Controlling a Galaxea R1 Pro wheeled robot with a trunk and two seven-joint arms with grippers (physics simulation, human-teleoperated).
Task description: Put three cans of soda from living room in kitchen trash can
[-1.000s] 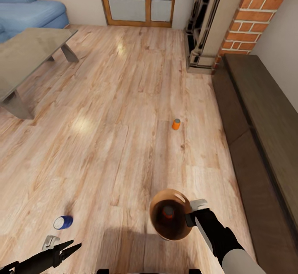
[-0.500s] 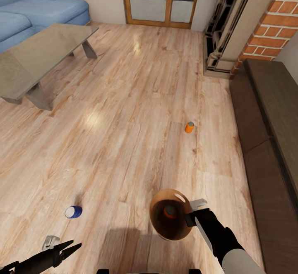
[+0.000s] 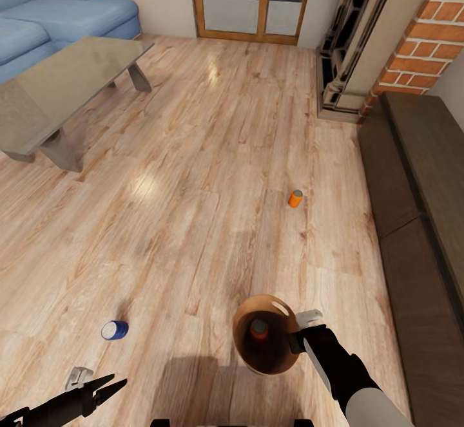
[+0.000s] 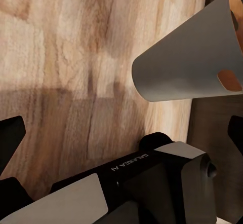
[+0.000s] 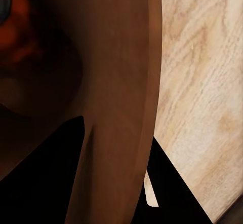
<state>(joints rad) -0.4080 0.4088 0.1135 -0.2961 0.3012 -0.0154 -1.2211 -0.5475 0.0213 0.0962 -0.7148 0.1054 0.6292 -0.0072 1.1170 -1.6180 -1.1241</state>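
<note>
Since 0.5 s ago: scene and camera unchanged; only the orange can (image 3: 259,328) inside the bin (image 3: 243,357) has shifted slightly, toward the bin's upper left. Since 1.0 s ago the whole view has swung, so the camera moved, not the objects.

Meaning for task: 1 of 3 cans judged collected; 2 remain on the floor; robot appears paused between pickups.

Item 1, bin: lower centre of head view, held off the floor by the right gripper (image 3: 298,335), whose fingers clamp its rim, one inside the wall and one outside, per the right wrist view. Brown interior, off-white exterior (image 4: 187,62), oval hand-hole with brown showing through.

Item 2, orange can in bin: silver top up, loose on the bottom.

Item 3, second orange can (image 3: 295,198): upright on the floor, right of centre, near the dark cabinet (image 3: 419,176).

Item 4, blue can (image 3: 115,330): standing upright, lower left, silver end toward the camera.

Item 5, left gripper (image 3: 96,385): lower left corner, fingers parted, holding nothing, near the blue can but apart from it.

Likely next: blue can, being closest to the free gripper.
</note>
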